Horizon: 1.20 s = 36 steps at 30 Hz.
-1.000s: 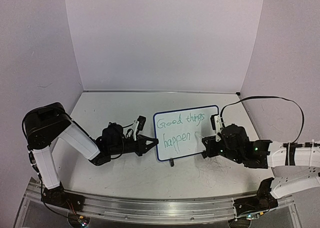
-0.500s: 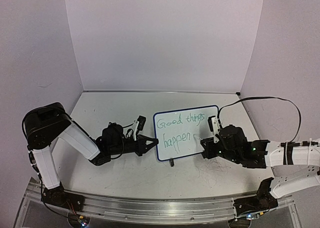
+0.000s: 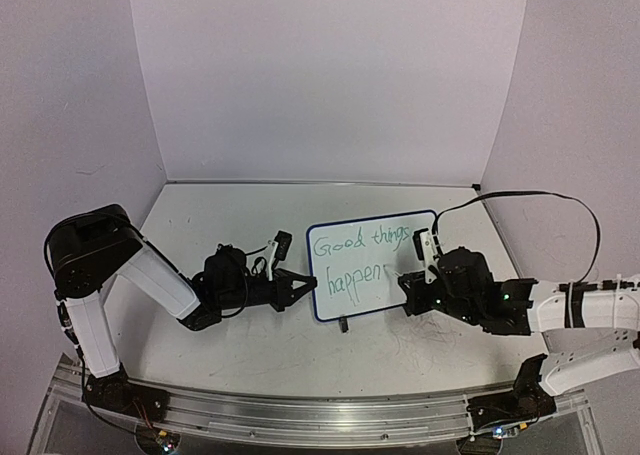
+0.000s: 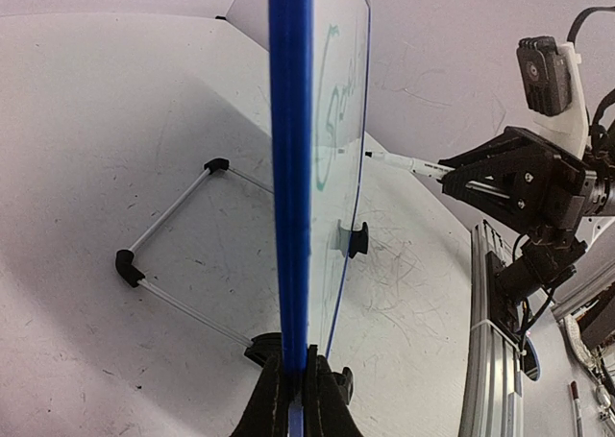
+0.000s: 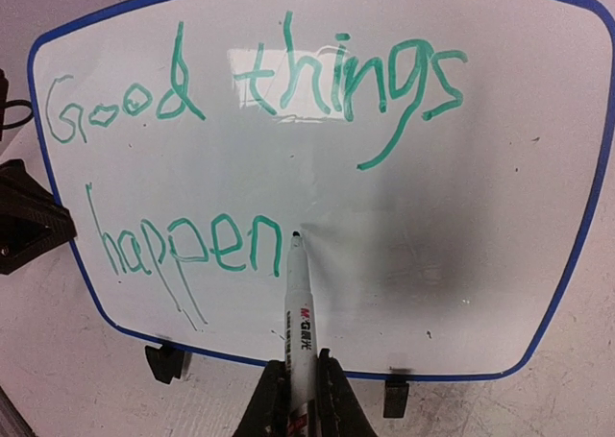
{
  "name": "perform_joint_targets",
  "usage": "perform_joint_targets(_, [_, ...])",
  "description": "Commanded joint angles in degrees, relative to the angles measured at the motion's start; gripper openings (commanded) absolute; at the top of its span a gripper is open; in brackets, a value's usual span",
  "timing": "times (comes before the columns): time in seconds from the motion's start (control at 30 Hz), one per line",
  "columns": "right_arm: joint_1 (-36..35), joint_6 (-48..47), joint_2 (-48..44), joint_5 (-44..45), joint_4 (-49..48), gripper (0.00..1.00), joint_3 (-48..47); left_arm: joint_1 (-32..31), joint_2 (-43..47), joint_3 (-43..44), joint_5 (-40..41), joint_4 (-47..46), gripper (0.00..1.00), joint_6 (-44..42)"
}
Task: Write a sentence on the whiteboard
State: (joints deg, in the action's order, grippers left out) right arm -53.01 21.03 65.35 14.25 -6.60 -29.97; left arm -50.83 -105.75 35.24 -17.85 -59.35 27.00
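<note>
The whiteboard stands upright on two black clip feet, its blue frame seen edge-on in the left wrist view. Green words of the sentence read "Good things" above "happen". My left gripper is shut on the board's blue edge and holds it steady. My right gripper is shut on a white marker, whose dark tip sits at the board just right of the final "n". In the top view the right gripper is at the board's lower right.
A thin wire stand with black corner pieces lies on the table behind the board. The tabletop carries faint grey scribbles. Lilac walls enclose the table on three sides. A metal rail runs along the near edge.
The right gripper has shifted slightly left with the marker, bringing the tip to the spot just after "happen". The left arm and the board have not moved.
</note>
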Motion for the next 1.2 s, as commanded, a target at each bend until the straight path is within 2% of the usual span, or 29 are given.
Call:
perform_joint_targets(0.0, [0.2, -1.3, 0.7, -0.6, -3.6, 0.0, -2.8, 0.1, 2.0, 0.0, 0.8, -0.5, 0.0, -0.9])
perform_joint_targets(0.57, [0.3, 1.0, 4.2, 2.4, -3.6, 0.0, -2.6, 0.1, 2.4, -0.4, 0.9, -0.5, 0.0, -1.2])
perform_joint_targets(0.8, [0.3, 2.1, 1.1, 4.2, 0.4, 0.0, -2.0, 0.1, 2.5, -0.6, 1.2, -0.5, 0.0, -1.3])
perform_joint_targets(1.17, [0.3, 2.2, 0.7, 0.5, 0.1, 0.0, -1.2, 0.1, 2.3, -0.2, 1.0, -0.5, 0.0, -1.1])
